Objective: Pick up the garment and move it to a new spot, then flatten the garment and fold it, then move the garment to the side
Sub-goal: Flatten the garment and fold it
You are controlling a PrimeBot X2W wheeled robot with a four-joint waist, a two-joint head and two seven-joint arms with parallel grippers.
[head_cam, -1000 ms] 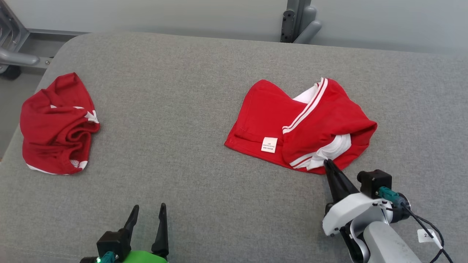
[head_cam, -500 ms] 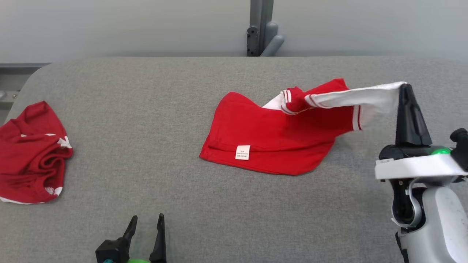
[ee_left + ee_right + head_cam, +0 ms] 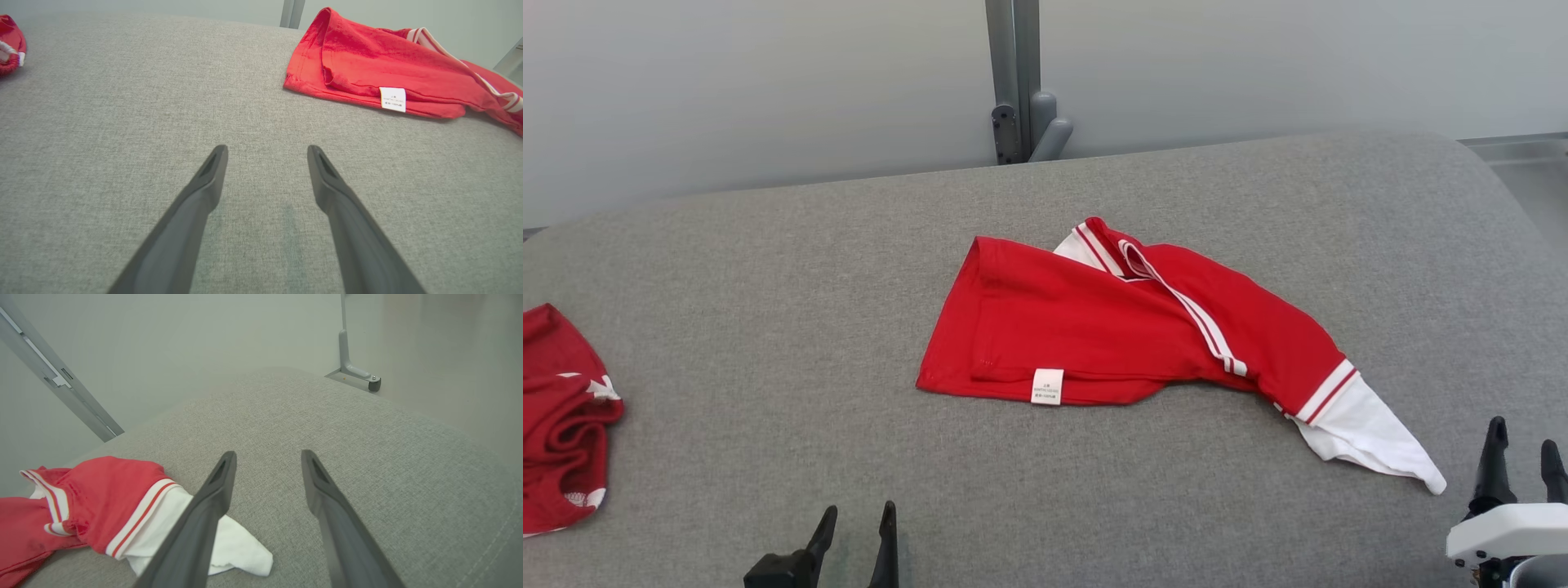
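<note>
The garment (image 3: 1111, 327) is red with white stripes and a white end, lying stretched out across the middle of the grey cushioned table (image 3: 768, 327), white tip pointing to the lower right. Its white label faces the front edge. My right gripper (image 3: 1521, 447) stands open just right of the white tip, holding nothing; in the right wrist view the white cloth (image 3: 233, 543) lies under and left of its left finger, gripper (image 3: 267, 457) apart from it. My left gripper (image 3: 856, 516) is open at the front, well left of the garment (image 3: 388, 77), fingertips (image 3: 218, 153) over bare table.
A second crumpled red garment (image 3: 560, 416) lies at the table's far left edge, also seen as a red bundle (image 3: 10, 38). A grey metal post (image 3: 1017, 90) stands behind the table. The table's right edge (image 3: 1503, 188) curves down near my right arm.
My right gripper pulled the garment's white end out to the right, then opened and let it drop flat on the table. The head camera has turned, shifting the whole picture left.
</note>
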